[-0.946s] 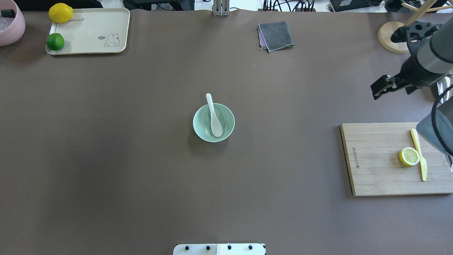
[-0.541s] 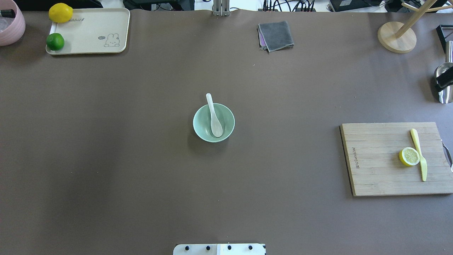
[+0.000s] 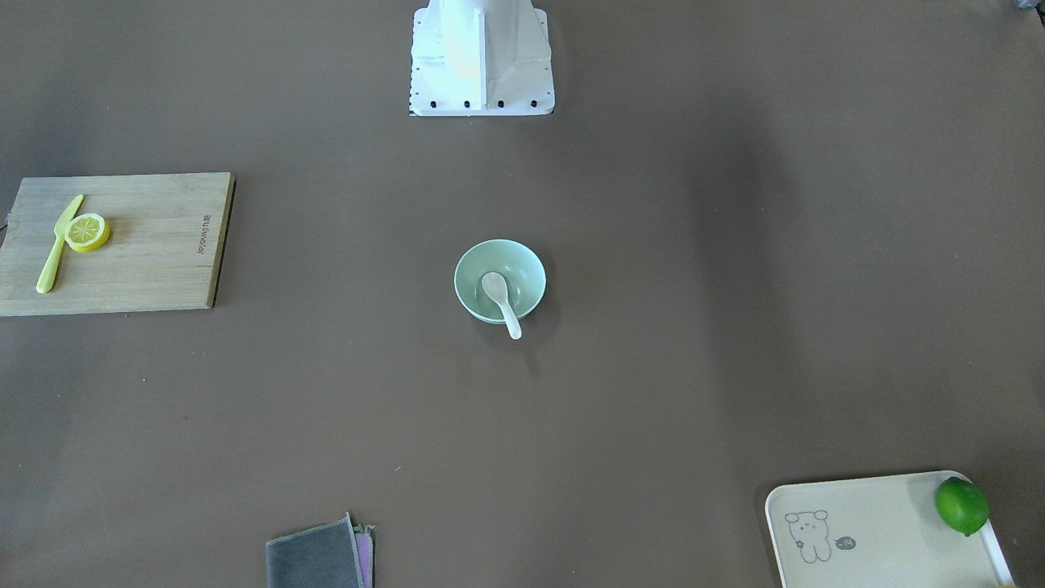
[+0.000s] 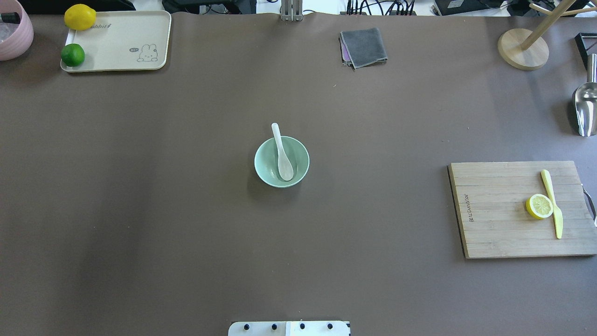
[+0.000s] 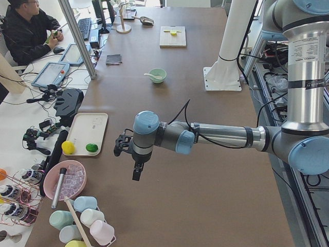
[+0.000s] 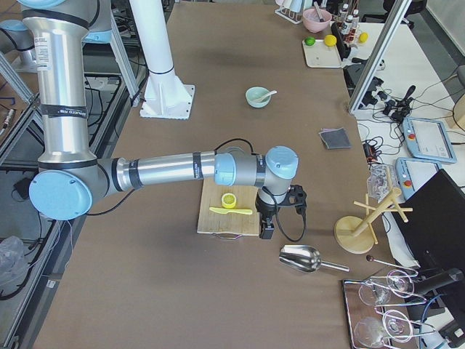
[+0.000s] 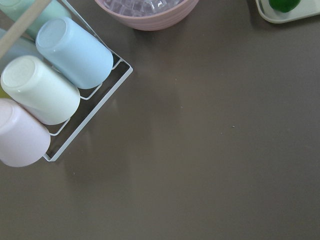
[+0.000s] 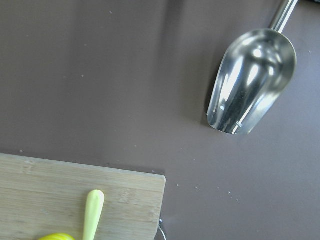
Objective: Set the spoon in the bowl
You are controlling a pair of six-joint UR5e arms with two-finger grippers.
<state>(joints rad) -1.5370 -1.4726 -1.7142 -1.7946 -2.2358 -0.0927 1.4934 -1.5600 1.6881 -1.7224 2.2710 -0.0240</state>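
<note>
White spoon is found already in the mint bowl, scoop inside, handle propped over the far rim, pointing away from the robot. Left gripper and right gripper are held well apart from it at opposite table ends; both are empty, but their opening cannot be told.

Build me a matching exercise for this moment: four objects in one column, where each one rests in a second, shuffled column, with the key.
Objects
1. spoon
2. lime
3. lemon slice
4. metal scoop

Resting places
A. on the wooden cutting board, beside the yellow knife
B. straight on the table
C. in the mint-green bowl, handle over the rim
D. on the cream tray

Pairs: 1-C, 2-D, 3-A, 4-B
</note>
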